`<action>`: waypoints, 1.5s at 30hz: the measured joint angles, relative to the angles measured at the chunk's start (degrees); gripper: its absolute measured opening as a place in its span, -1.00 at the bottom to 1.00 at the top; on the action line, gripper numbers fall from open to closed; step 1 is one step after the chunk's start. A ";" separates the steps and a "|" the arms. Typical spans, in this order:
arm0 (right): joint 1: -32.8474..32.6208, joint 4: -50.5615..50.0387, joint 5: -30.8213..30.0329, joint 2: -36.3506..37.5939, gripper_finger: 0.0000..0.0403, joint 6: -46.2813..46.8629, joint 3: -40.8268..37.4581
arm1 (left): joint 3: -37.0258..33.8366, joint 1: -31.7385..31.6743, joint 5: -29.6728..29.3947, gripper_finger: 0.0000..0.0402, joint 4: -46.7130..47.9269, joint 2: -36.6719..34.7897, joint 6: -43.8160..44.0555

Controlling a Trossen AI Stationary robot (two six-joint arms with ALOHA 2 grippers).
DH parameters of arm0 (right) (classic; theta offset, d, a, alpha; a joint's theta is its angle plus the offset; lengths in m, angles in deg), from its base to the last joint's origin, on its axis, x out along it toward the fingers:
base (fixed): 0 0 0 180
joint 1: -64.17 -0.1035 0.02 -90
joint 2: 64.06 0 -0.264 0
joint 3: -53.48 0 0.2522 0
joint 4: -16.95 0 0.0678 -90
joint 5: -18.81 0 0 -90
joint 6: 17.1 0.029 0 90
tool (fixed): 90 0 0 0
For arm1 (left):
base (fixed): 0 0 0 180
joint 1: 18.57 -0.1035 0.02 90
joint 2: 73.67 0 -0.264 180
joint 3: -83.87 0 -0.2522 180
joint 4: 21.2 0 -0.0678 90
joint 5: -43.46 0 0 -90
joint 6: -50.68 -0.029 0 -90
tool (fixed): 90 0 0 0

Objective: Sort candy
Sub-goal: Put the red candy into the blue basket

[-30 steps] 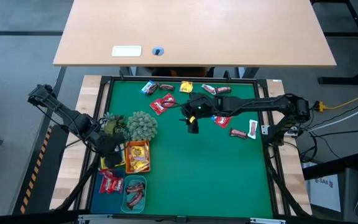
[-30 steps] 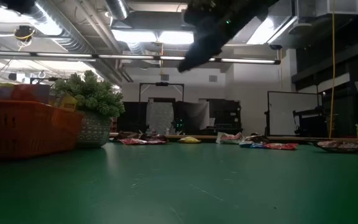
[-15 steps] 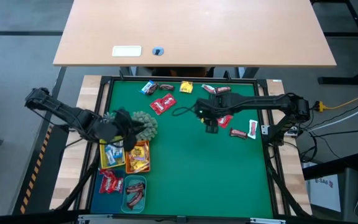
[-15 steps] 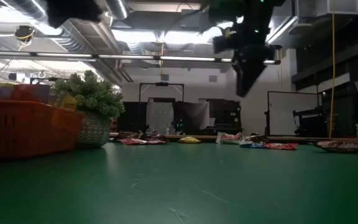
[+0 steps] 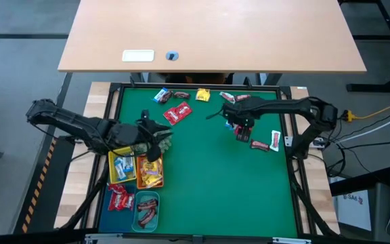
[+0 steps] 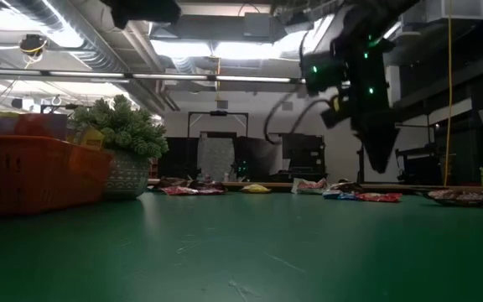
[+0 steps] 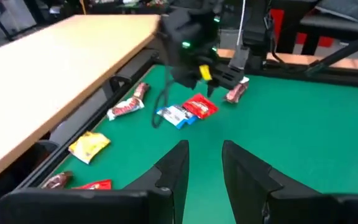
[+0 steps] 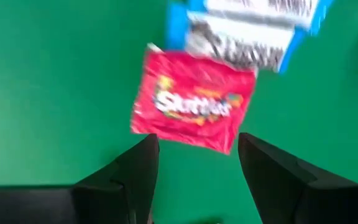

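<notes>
The right tool (image 5: 244, 130) has swung from mid-worktop toward the far candy, its fingers spread above a red packet (image 8: 193, 105) beside a blue-white wrapper (image 8: 244, 31). The left tool (image 7: 205, 163), part open and empty, has left the trays, so another pick looks next.

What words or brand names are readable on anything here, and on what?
"Skittles": on the red packet below the right gripper.
The blue-white wrapper next to it has print too blurred to read.
The other candy on the table is too small to read.
</notes>
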 joint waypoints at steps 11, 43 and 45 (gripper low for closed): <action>10.86 4.79 4.01 0.00 0.10 -3.63 -3.85 | 0.00 -5.13 6.77 -0.55 -2.53 5.17 -0.43; 13.04 13.72 9.66 0.13 -0.08 -5.19 -12.02 | 0.00 -6.44 10.32 -0.55 -4.57 7.51 -2.71; 13.02 13.74 10.17 0.13 -0.21 -5.16 -12.05 | -0.02 -6.44 10.32 -0.55 -4.54 7.51 -2.71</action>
